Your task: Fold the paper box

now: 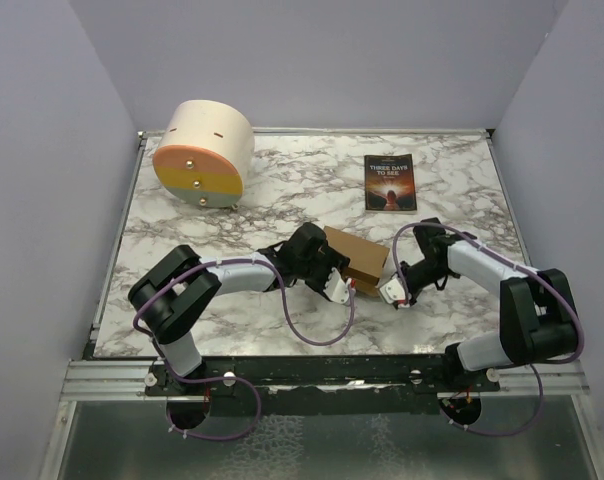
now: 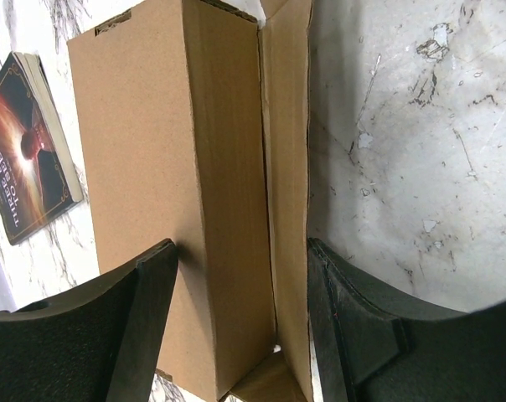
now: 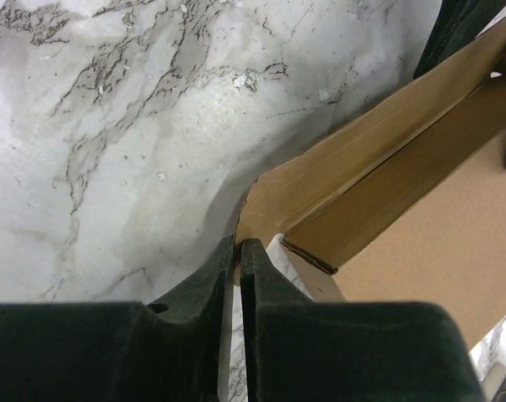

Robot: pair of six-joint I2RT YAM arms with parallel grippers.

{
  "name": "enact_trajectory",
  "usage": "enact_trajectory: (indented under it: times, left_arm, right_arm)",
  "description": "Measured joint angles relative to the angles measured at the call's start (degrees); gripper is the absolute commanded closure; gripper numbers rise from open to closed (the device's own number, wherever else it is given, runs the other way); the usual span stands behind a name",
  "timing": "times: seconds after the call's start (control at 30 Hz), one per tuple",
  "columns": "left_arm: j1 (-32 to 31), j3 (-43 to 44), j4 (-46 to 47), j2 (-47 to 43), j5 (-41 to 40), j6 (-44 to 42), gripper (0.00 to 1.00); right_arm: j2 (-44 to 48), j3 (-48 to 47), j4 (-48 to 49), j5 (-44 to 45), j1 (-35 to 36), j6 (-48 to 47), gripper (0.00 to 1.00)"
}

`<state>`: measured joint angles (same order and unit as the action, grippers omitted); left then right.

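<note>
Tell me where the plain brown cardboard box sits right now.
In the top view, the brown cardboard box lies near the middle of the white marble table, between the left hand and the right hand, with the dark paperback book farther back.

left end effector: jaws wide | right end effector: jaws pinched together

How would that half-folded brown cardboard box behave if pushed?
Brown cardboard box: probably light and slides easily on the smooth marble table. Its loose flap looks thin, so likely bends first. Flat sides, so unlikely to roll.
</note>
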<state>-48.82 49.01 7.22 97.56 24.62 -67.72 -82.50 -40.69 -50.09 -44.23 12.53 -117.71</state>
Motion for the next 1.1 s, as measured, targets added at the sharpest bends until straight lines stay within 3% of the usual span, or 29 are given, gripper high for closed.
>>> enact_trajectory:
  times: [1.1]
  left_arm:
    - [0.1, 1.1, 0.0, 1.1, 0.4, 0.0, 0.39]
  right_arm:
    - [-2.6, -9.1, -6.5, 6.8, 8.2, 0.0, 0.93]
